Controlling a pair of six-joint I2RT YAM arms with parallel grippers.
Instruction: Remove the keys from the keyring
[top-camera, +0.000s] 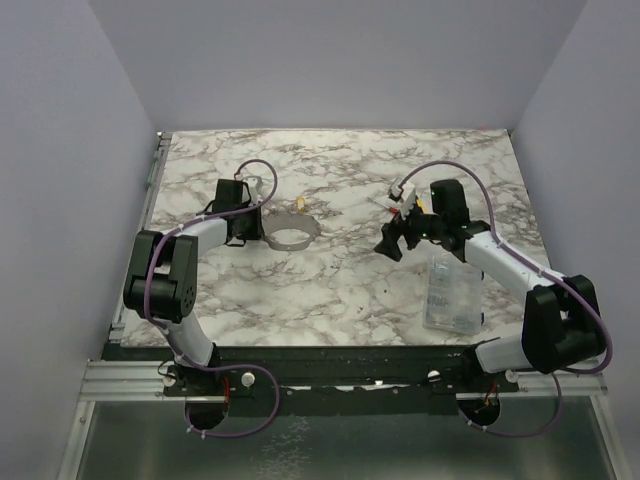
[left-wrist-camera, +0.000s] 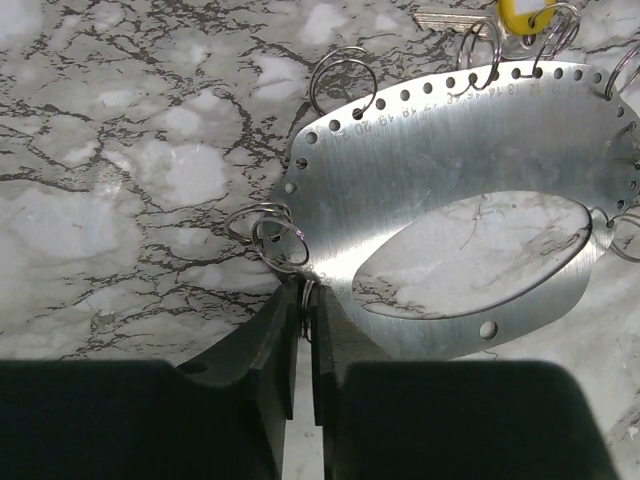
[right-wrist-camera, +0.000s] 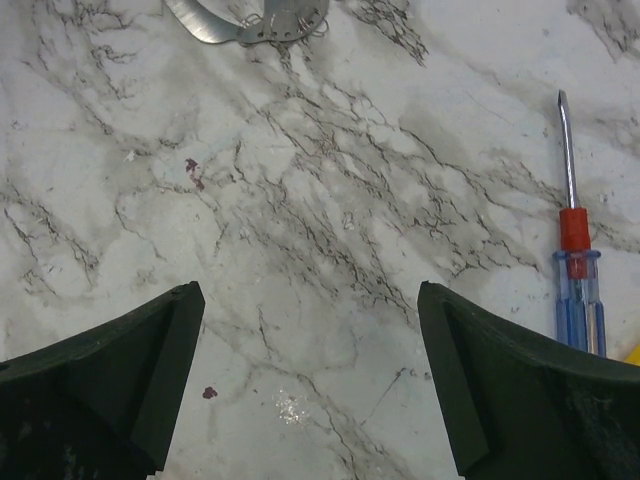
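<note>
Plastic box (top-camera: 450, 290): nearest, on the right, beside the right arm.
Right gripper (right-wrist-camera: 310, 296): jaws wide and empty, above the table (top-camera: 330, 300); screwdriver (right-wrist-camera: 574, 260) lies just behind it.
Left gripper (left-wrist-camera: 303, 292): jaws narrow, pinching at the keyring's left end, just below two wire loops (left-wrist-camera: 275, 235).
Keyring (left-wrist-camera: 450, 140): steel, lying left of centre; most loops seen carry nothing.
Key (left-wrist-camera: 445, 18): yellow-headed, at the far rim, apparently hooked on a loop.
Progress: early; no key seen off. Remaining: free that key; no other keys are visible.
</note>
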